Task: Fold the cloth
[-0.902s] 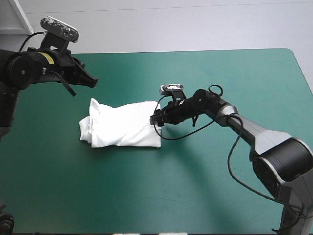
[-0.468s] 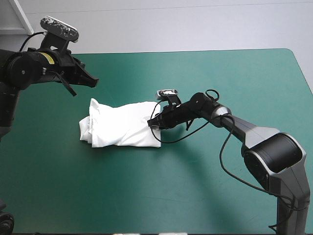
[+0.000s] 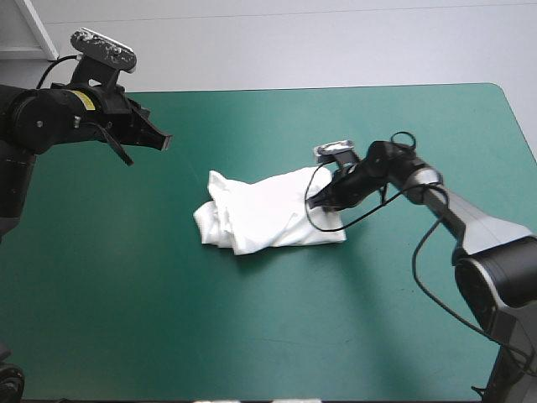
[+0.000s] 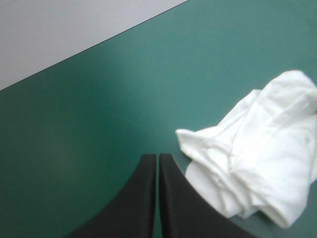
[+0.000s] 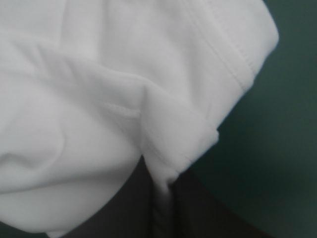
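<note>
1. The white short-sleeved T-shirt [image 3: 270,211] lies as a loosely folded bundle on the teal-green cover [image 3: 252,336] of the surface, near its middle and a little toward the right side.
2. The bundle's left end is rumpled, with several layers bunched and curled over one another. Its right end is flatter and runs out to a corner.
3. The right jaws are clamped on that right end, all but closed with cloth pinched between them. In the right wrist view a stitched hem of the T-shirt [image 5: 99,99] folds down between the 2 black fingers [image 5: 114,213], and white fabric fills most of what lies ahead of them. Teal-green cover [image 5: 277,148] shows beside the hem.
4. In the high view the right arm reaches in low over the surface, and its fingers [image 3: 321,198] are touching the shirt's edge.
5. The left jaws are closed on nothing. Their 2 black fingers [image 4: 143,198] meet in 1 pointed arch over bare cover [image 4: 99,99].
6. The T-shirt [image 4: 262,163] lies ahead of the left jaws and off to one side, not touching them.
7. Seen from above, the left arm's fingers [image 3: 159,139] are over the far-left part of the surface, well apart from the bundle.
</note>
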### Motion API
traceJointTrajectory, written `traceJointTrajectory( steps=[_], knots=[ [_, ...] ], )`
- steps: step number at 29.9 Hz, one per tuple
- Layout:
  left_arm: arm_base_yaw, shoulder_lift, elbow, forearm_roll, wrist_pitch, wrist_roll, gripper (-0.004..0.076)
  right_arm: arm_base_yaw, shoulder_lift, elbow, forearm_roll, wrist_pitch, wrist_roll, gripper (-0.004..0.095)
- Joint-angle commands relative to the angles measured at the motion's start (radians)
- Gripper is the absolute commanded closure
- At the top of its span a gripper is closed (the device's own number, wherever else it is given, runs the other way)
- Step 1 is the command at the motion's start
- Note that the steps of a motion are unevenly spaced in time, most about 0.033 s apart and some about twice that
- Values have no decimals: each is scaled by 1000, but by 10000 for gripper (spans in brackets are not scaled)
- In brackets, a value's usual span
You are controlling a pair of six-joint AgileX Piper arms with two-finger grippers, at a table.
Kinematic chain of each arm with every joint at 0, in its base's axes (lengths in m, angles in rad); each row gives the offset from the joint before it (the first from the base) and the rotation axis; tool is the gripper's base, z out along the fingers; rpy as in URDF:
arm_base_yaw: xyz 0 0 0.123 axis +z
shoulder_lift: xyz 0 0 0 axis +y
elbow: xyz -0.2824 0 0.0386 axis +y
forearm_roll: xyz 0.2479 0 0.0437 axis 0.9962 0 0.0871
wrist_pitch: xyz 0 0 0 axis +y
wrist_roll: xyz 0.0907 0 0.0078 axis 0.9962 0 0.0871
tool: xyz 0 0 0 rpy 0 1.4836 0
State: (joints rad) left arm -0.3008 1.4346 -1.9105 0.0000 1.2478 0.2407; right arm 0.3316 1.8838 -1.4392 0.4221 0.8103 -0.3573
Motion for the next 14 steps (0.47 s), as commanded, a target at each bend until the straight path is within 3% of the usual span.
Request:
traceJointTrajectory(
  steps=[1,6,11,14],
  knots=[
    [-2,-32,-22,-8,37,-10,705,-138,-134,-16,-96,78,30,920],
    [-2,-32,-22,-8,37,2,705,-403,-255,30,-269,147,87,920],
    [-2,-32,-22,-8,37,4,705,-638,-342,64,-295,156,107,920],
    [-2,-32,-22,-8,35,13,705,-694,-355,66,-292,158,101,920]
  ],
)
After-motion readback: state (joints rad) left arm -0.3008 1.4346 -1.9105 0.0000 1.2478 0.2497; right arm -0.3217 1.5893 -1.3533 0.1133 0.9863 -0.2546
